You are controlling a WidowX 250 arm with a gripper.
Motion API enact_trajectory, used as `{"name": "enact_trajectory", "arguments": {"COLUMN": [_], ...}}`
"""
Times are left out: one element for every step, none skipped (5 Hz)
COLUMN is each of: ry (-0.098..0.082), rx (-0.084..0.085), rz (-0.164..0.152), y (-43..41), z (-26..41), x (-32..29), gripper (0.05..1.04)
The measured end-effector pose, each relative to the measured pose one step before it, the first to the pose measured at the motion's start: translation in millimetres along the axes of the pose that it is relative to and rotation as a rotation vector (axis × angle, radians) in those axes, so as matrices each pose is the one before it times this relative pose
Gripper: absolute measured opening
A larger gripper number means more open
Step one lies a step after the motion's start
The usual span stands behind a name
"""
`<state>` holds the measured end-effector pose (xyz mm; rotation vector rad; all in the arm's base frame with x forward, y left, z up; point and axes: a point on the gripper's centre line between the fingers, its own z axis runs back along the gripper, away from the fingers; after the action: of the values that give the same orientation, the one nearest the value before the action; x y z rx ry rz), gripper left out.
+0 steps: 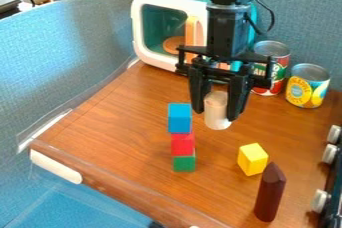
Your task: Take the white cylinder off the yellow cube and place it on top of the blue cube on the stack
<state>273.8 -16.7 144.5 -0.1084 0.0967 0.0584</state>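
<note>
Cylinder (pixel 216 108): pale, wood-toned, close to upright between the jaws of the gripper (pixel 215 114), its lower end just past their tips
Jaws: narrow, closed about the cylinder, one on each side; whether its base meets the table (pixel 120 122) is not clear
Stack: blue block (pixel 179 117) over red block (pixel 182 144) over green block (pixel 184 163), near the jaws on the view's left and reaching lower than them
Yellow block (pixel 252 159): on the table, in front of the jaws and to the view's right
Brown pointed piece (pixel 269 194): upright, farther in front of the jaws than the yellow block
Labels: printed ones on the red-and-green can (pixel 281 68) and the yellow-and-blue can (pixel 308 86), both behind the jaws on the view's right
Hidden: part of the toy oven (pixel 138 32) behind the jaws, and part of the red-and-green can, covered by the gripper
Cut off: the black unit (pixel 332 187) with pale knobs (pixel 320 200), at the view's right edge
</note>
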Motion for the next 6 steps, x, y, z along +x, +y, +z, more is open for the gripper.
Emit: {"name": "enact_trajectory", "arguments": {"ry": [0.0099, 0.0062, -0.0277, -0.0236, -0.0188, -0.0060], "rx": [-0.0243, 0.0270, 0.0270, 0.0320, 0.0209, -0.0120], "rz": [0.0859, 0.0222, 0.0073, 0.0194, 0.0108, 0.0186], "y": [22.84, 5.54, 4.71, 4.57, 3.59, 11.38], "z": [-1.22, 0.12, 2.14, -3.14, 1.79, -0.26], "x": [-2.70, 0.58, 9.39, 8.30, 4.50, 2.28], "gripper": [0.555, 0.555, 0.555, 0.555, 0.555, 0.555]}}
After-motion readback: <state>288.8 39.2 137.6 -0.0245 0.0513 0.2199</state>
